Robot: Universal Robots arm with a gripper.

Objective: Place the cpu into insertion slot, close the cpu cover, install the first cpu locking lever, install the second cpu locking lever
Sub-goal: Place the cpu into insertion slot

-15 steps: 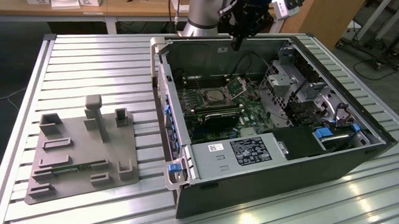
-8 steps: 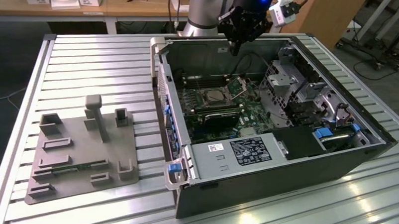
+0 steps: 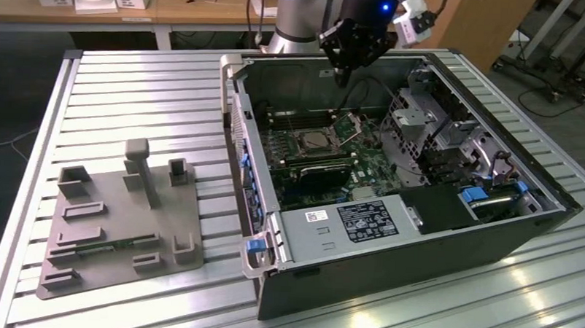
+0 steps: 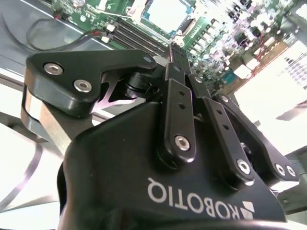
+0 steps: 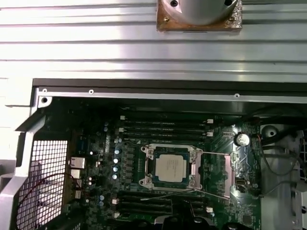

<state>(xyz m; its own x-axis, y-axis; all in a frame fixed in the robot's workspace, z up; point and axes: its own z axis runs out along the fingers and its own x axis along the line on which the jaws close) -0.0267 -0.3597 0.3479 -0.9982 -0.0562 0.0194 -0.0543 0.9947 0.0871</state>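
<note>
The cpu, a square chip with a silvery top, lies in the insertion slot on the green board inside the open computer case; it also shows in the second wrist view and the exterior view. The cpu cover stands swung open beside the slot, with thin wire levers raised next to it. My gripper hangs above the back of the case, well above the board and apart from the cpu. Its black fingers come together at the tips with nothing between them.
A grey box with a white label sits at the case front, and a metal drive cage at the exterior view's right. A grey fixture plate lies on the slatted table. Memory slots flank the socket. Red cables run near a vent.
</note>
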